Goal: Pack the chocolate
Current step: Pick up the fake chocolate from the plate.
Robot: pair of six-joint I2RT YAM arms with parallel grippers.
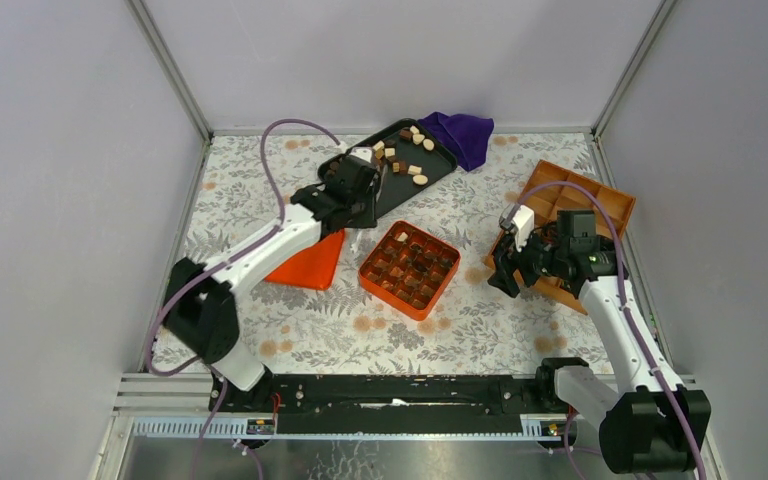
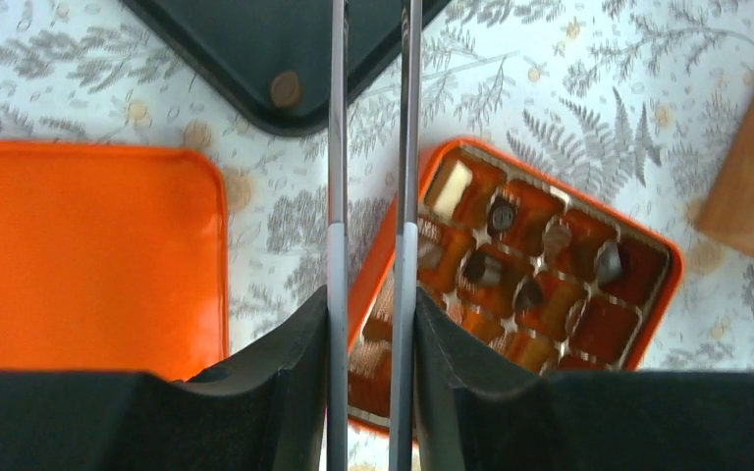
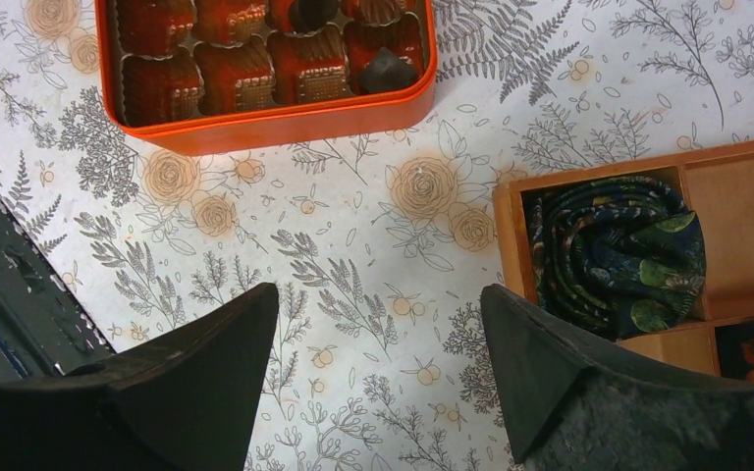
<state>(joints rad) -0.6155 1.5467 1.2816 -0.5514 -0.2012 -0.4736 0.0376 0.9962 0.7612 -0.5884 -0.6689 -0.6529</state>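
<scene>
Several small brown and cream chocolate pieces (image 1: pixel 408 155) lie on a black tray (image 1: pixel 430 175) at the back; one round brown piece (image 2: pixel 285 88) shows near its corner. The orange compartment box (image 1: pixel 410 268) holds some pieces, among them a cream one (image 2: pixel 449 186) and dark ones (image 2: pixel 501 213). My left gripper (image 1: pixel 358 190) is raised near the tray's near corner. In its wrist view it (image 2: pixel 372 294) is shut on thin grey tweezers (image 2: pixel 337 147), whose blades stand apart with nothing between them and whose tips are out of view. My right gripper (image 3: pixel 378 294) is open and empty above the cloth, right of the box (image 3: pixel 265 113).
An orange lid (image 1: pixel 310 265) lies left of the box. A wooden divided box (image 1: pixel 570 215) at the right holds a dark green-black crinkled roll (image 3: pixel 614 255). A purple cloth (image 1: pixel 460 135) lies behind the tray. Grey walls close in the table on three sides.
</scene>
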